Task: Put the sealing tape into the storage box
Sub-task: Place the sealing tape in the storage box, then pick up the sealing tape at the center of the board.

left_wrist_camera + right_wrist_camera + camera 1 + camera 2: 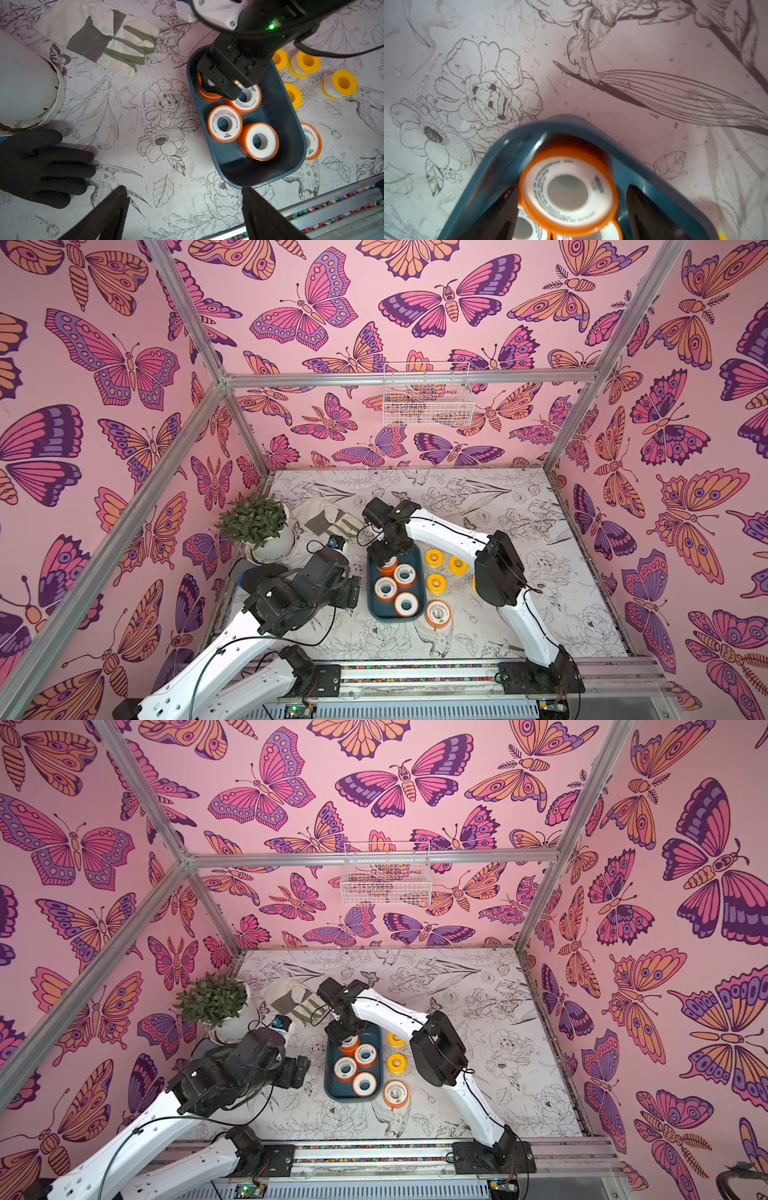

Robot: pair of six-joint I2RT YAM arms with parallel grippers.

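Note:
The storage box (376, 612) (332, 1090) (276, 108) is a dark teal tray in mid-table. Three orange sealing tape spools with white faces (406, 604) lie inside it. A fourth orange spool (600, 199) sits at its far end next to two others, blurred, between the fingers of my right gripper (572, 187) (384, 558). These jaws stand open, with a gap on one side of the spool. One orange spool (437, 614) and several yellow spools (436, 584) lie on the table right of the box. My left gripper (184, 188) (355, 591) hangs open and empty left of the box.
A potted plant (266, 531) stands at the back left, with a white work glove (328, 516) beside it. A black glove (41, 166) lies by the pot. A white wire basket (428, 396) hangs on the back wall. A metal rail (415, 672) runs along the front edge.

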